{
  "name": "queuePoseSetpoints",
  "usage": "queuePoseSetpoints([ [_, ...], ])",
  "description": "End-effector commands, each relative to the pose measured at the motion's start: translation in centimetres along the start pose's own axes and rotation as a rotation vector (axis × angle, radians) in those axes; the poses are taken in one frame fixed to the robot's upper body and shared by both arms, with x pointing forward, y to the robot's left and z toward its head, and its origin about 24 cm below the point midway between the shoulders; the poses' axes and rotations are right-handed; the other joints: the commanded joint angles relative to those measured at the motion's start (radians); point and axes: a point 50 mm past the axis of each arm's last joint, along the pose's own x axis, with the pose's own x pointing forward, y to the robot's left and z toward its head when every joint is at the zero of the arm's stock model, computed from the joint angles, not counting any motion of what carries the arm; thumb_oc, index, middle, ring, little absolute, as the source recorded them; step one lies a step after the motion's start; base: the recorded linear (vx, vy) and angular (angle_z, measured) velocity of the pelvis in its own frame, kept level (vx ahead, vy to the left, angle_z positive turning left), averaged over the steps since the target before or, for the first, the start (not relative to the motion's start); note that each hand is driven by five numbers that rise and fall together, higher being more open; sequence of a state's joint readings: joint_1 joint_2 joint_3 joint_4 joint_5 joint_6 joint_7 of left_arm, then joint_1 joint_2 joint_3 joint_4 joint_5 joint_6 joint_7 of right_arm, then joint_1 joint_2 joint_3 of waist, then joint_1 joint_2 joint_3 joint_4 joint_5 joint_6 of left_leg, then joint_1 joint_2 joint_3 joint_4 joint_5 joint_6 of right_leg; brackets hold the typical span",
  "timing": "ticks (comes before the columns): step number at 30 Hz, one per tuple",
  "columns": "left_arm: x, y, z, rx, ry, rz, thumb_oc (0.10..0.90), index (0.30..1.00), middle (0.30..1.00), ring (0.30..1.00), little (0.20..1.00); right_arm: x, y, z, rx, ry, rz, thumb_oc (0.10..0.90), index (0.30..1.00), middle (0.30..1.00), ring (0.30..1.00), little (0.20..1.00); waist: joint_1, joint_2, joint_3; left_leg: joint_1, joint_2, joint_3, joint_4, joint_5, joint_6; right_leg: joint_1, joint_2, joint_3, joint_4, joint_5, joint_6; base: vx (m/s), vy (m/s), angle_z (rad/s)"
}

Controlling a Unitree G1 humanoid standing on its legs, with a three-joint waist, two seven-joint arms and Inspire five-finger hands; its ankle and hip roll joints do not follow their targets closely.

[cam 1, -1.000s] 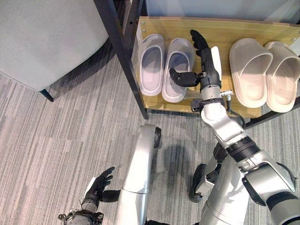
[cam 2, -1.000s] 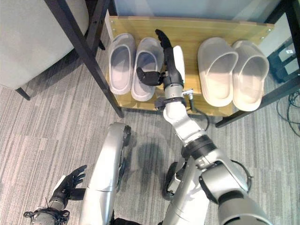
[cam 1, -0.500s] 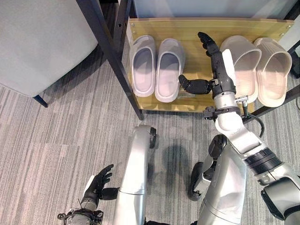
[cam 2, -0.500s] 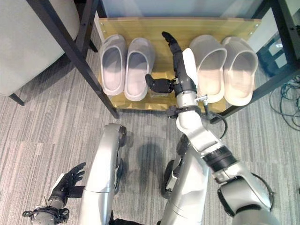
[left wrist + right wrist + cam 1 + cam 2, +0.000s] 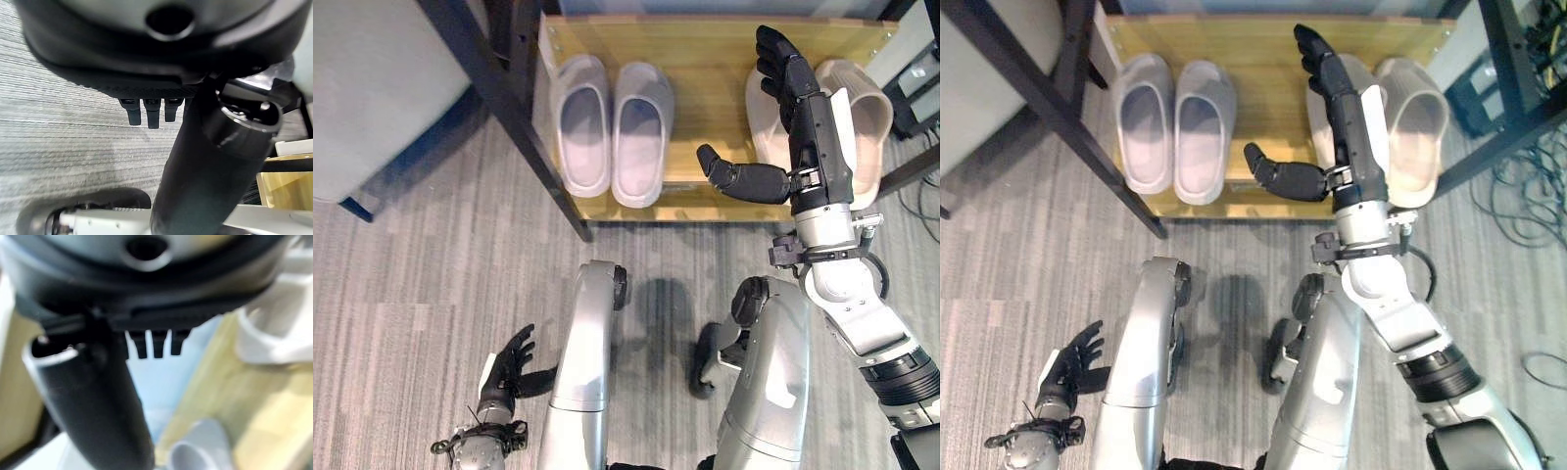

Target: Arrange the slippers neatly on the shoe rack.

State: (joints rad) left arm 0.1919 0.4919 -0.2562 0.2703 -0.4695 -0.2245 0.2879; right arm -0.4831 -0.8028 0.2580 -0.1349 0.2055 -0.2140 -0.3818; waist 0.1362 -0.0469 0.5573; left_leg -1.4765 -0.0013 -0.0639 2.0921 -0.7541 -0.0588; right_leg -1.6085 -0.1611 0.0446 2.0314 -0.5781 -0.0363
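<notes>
The right hand (image 5: 803,108) hovers over the beige slippers (image 5: 871,117) at the right of the shoe rack (image 5: 705,59), fingers straight, thumb spread to the left, grasping nothing. The grey slippers (image 5: 612,132) sit paired at the rack's left. Both pairs look like light moulded foam, springy and a little slick; a pinch on the strap or side wall seems best. The left hand (image 5: 509,367) hangs relaxed near the floor.
</notes>
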Motion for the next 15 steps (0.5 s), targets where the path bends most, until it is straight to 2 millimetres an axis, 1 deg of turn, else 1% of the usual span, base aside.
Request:
queuePoseSetpoints([
  [1,-0.6,-1.2,2.5,-0.055,-0.180,-0.053,0.800,0.900,0.900,0.900,0.900,1.3,-4.0,6.4,-0.076,-0.342,-0.050,0.800,0.900,0.900,0.900,0.900,0.019,0.014,-0.037,-0.093,-0.107,0.013,-0.326,0.216,0.026,0.081,-0.022,0.009,-0.196,0.055,-0.033,-0.12,-0.006,0.18],
  [3,0.5,-1.6,4.0,-0.072,-0.233,-0.059,0.800,0.900,0.900,0.900,0.900,0.7,-4.1,5.4,-0.052,-0.297,-0.053,0.800,0.900,0.900,0.900,0.900,0.014,0.010,-0.037,-0.093,-0.110,-0.004,-0.398,0.267,0.029,0.093,-0.041,-0.015,-0.264,0.071,-0.026,-0.08,-0.008,0.18],
  [5,1.5,-1.7,5.4,-0.081,-0.286,-0.072,0.800,0.900,0.900,0.900,0.900,-0.1,-4.3,4.2,-0.081,-0.240,-0.049,0.800,0.900,0.900,0.900,0.900,0.007,0.009,-0.038,-0.093,-0.103,-0.020,-0.477,0.322,0.031,0.107,-0.069,-0.059,-0.345,0.085,-0.019,-0.07,-0.018,0.15],
  [6,1.5,-1.7,5.5,-0.081,-0.287,-0.073,0.800,0.900,0.900,0.900,0.900,-0.1,-4.3,4.2,-0.081,-0.241,-0.050,0.800,0.900,0.900,0.900,0.900,0.006,0.011,-0.038,-0.093,-0.105,-0.023,-0.481,0.326,0.031,0.109,-0.071,-0.063,-0.349,0.087,-0.020,-0.07,-0.009,0.18],
  [7,1.8,-1.8,5.7,-0.072,-0.294,-0.086,0.800,0.900,0.900,0.900,0.900,-0.6,-4.4,3.4,-0.089,-0.204,-0.049,0.800,0.900,0.900,0.900,0.900,0.004,0.010,-0.063,-0.093,-0.101,-0.035,-0.526,0.355,0.030,0.124,-0.078,-0.089,-0.404,0.097,-0.019,-0.06,-0.019,0.20],
  [8,1.8,-1.7,5.7,-0.068,-0.295,-0.091,0.800,0.900,0.900,0.900,0.900,-1.2,-4.2,2.7,-0.094,-0.168,-0.028,0.800,0.900,0.900,0.900,0.900,0.002,0.011,-0.086,-0.075,-0.096,-0.041,-0.578,0.377,0.030,0.143,-0.087,-0.112,-0.458,0.110,-0.015,-0.08,-0.043,0.28],
  [9,1.9,-1.7,5.5,-0.056,-0.287,-0.104,0.800,0.900,0.900,0.900,0.900,-1.8,-3.7,1.8,-0.080,-0.123,-0.007,0.800,0.900,0.900,0.900,0.900,0.003,0.006,-0.109,-0.033,-0.091,-0.049,-0.641,0.392,0.027,0.187,-0.087,-0.129,-0.531,0.120,-0.015,-0.10,-0.095,0.30],
  [10,1.8,-1.4,4.8,-0.035,-0.261,-0.115,0.800,0.900,0.900,0.900,0.900,-3.3,-3.2,0.2,-0.115,-0.037,0.054,0.800,0.900,0.900,0.900,0.900,0.001,0.002,-0.136,0.040,-0.082,-0.057,-0.746,0.424,0.025,0.253,-0.094,-0.161,-0.637,0.141,-0.012,-0.07,-0.117,0.36],
  [11,1.7,-1.3,4.6,-0.028,-0.247,-0.119,0.800,0.900,0.900,0.900,0.900,-4.0,-2.8,-0.3,-0.102,-0.009,0.083,0.800,0.900,0.900,0.900,0.900,0.000,-0.003,-0.153,0.072,-0.081,-0.058,-0.789,0.433,0.021,0.290,-0.098,-0.176,-0.687,0.147,-0.012,-0.06,-0.096,0.34],
  [12,1.7,-1.3,4.5,-0.027,-0.246,-0.120,0.800,0.900,0.900,0.900,0.900,-4.0,-2.8,-0.3,-0.101,-0.007,0.083,0.800,0.900,0.900,0.900,0.900,0.000,-0.002,-0.153,0.079,-0.081,-0.060,-0.796,0.436,0.021,0.298,-0.098,-0.180,-0.694,0.150,-0.013,-0.04,-0.087,0.40],
  [13,1.6,-1.5,3.6,0.002,-0.207,-0.144,0.800,0.900,0.900,0.900,0.900,-5.3,-2.0,-1.8,-0.119,0.071,0.150,0.800,0.900,0.900,0.900,0.900,0.002,-0.010,-0.183,0.161,-0.077,-0.068,-0.902,0.467,0.014,0.384,-0.101,-0.209,-0.807,0.173,-0.006,-0.02,-0.077,0.36],
  [14,1.4,-1.5,3.4,0.024,-0.196,-0.160,0.800,0.900,0.900,0.900,0.900,-5.9,-1.6,-2.4,-0.134,0.107,0.190,0.800,0.900,0.900,0.900,0.900,0.006,-0.013,-0.192,0.192,-0.078,-0.074,-0.943,0.481,0.012,0.410,-0.100,-0.216,-0.835,0.178,-0.005,-0.01,-0.123,0.36],
  [15,1.4,-1.6,2.9,0.039,-0.177,-0.178,0.800,0.900,0.900,0.900,0.900,-6.8,-1.1,-3.5,-0.156,0.161,0.227,0.800,0.900,0.900,0.900,0.900,0.007,-0.019,-0.205,0.237,-0.073,-0.080,-1.000,0.501,0.007,0.458,-0.105,-0.235,-0.895,0.184,-0.004,0.02,-0.096,0.33],
])
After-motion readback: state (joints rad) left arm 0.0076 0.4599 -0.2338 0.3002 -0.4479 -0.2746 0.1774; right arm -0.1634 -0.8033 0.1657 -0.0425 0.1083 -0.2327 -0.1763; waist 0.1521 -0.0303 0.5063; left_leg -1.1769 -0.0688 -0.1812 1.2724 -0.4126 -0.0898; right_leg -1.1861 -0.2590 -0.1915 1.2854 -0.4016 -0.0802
